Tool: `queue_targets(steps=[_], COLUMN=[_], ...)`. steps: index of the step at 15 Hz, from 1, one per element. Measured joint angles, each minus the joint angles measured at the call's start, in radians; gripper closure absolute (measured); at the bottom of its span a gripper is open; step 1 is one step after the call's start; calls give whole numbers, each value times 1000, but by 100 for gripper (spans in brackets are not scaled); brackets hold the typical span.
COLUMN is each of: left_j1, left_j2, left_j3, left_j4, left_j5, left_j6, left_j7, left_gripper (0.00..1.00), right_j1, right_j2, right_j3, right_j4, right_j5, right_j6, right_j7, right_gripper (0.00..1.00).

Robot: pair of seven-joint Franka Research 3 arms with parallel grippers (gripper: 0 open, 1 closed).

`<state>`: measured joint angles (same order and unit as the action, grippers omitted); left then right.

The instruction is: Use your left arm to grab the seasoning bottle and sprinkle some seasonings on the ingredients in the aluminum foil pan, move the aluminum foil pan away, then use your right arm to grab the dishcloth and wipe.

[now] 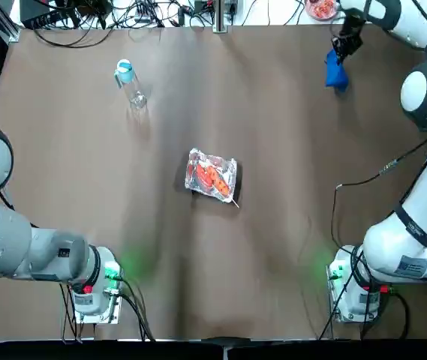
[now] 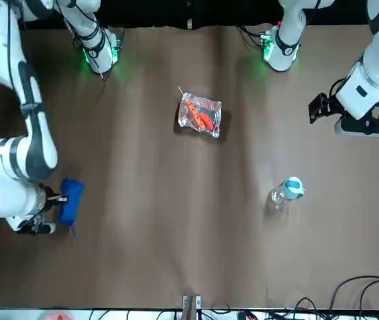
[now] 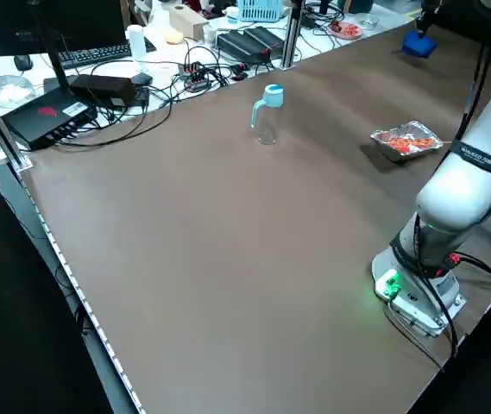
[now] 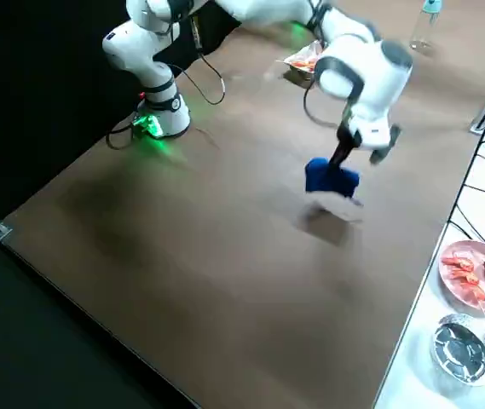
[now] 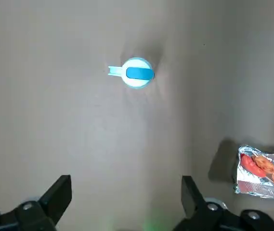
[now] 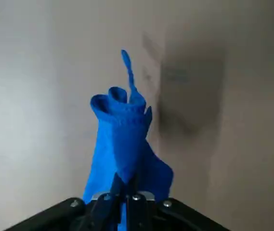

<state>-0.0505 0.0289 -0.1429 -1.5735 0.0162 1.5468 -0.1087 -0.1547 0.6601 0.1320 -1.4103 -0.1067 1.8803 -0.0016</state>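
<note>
Right gripper pinching blue dishcloth, long axis jutting beyond fingertips.

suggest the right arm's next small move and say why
Probably lower the cloth to the table to let it go: the right gripper is shut on it, and its shadow lies apart beneath it, so it hangs in the air.
</note>
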Motion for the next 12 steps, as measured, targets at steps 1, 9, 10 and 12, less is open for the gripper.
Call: queue_targets(steps=[1,9,10,12], left_j1=[0,8,15,31], left_j2=[0,2,2,0], left_j3=[0,5,5,5], left_j4=[0,1,1,3], left_j5=[0,0,0,0], left_j6=[0,1,1,1], left_j7=[0,1,0,0], left_gripper=[0,0,0,0], right_j1=[-27,-76,-75,-70], right_j2=[14,61,67,77], right_j3=[0,9,11,14], right_j4=[-4,-25,-25,-26], right_j5=[-2,-24,-24,-24], right_j6=[17,35,36,36], right_j7=[-39,-95,-95,-94], right_gripper=[94,94,94,94])
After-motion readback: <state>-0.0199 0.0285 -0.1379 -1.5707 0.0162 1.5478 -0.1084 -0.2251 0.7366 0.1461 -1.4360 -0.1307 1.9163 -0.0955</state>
